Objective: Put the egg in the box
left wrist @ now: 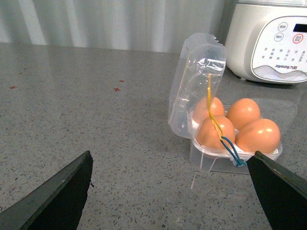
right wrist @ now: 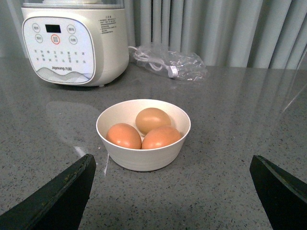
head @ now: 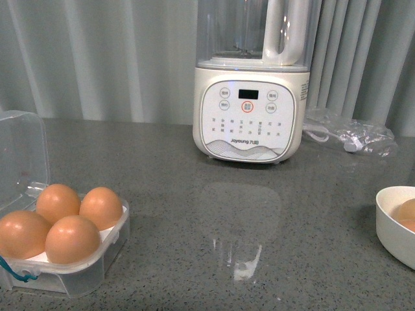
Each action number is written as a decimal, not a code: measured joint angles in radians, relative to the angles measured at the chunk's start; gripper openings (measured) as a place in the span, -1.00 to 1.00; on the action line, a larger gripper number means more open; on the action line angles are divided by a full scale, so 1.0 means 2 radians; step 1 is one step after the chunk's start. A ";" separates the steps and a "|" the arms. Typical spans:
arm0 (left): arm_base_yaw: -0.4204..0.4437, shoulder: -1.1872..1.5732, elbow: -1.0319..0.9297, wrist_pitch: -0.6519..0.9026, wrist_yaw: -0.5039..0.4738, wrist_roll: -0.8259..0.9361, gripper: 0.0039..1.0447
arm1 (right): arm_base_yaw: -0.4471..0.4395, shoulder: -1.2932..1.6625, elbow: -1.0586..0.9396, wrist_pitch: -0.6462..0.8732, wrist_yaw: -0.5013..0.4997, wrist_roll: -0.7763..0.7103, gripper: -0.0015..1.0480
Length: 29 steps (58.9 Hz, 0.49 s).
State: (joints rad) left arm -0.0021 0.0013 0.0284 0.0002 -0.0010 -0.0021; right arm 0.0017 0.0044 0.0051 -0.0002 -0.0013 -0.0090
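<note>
Four orange-brown eggs (head: 71, 238) fill the open clear-plastic box (head: 81, 275) front-left of the cream blender (head: 249, 123); a round white bowl (head: 391, 227) front-right holds three. Left gripper (left wrist: 170, 158) and right gripper (right wrist: 172, 157) gape wide, empty.

Dark, matte, wedge-shaped left fingers (left wrist: 57, 199) and right fingers (right wrist: 57, 199), tapering to points.

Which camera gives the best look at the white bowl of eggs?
The right wrist view: the whole bowl shows, with three brown eggs inside. The front view catches only a cut-off part at the right; the left wrist view misses it.
</note>
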 joint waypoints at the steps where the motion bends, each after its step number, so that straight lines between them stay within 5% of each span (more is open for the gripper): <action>1: 0.000 0.000 0.000 0.000 0.000 0.000 0.87 | 0.000 0.000 0.000 0.000 0.000 0.000 0.86; 10: 0.000 0.000 0.000 0.000 0.000 0.000 0.87 | 0.000 0.000 0.000 0.000 0.000 0.000 0.86; 12: -0.011 0.011 0.005 -0.018 -0.030 -0.009 0.87 | 0.000 0.000 0.000 0.000 0.000 0.000 0.86; 17: -0.070 0.100 0.055 -0.136 -0.201 -0.040 0.87 | 0.000 0.000 0.000 0.000 0.000 0.000 0.86; 20: -0.085 0.133 0.062 -0.141 -0.249 -0.051 0.87 | 0.000 0.000 0.000 0.000 0.000 0.000 0.86; 29: -0.066 0.151 0.079 -0.082 -0.236 -0.068 0.87 | 0.000 0.000 0.000 0.000 0.001 0.000 0.86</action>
State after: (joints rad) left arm -0.1337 0.3042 0.1871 -0.1642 -0.4725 -0.1379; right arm 0.0017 0.0040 0.0051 -0.0002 0.0010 -0.0090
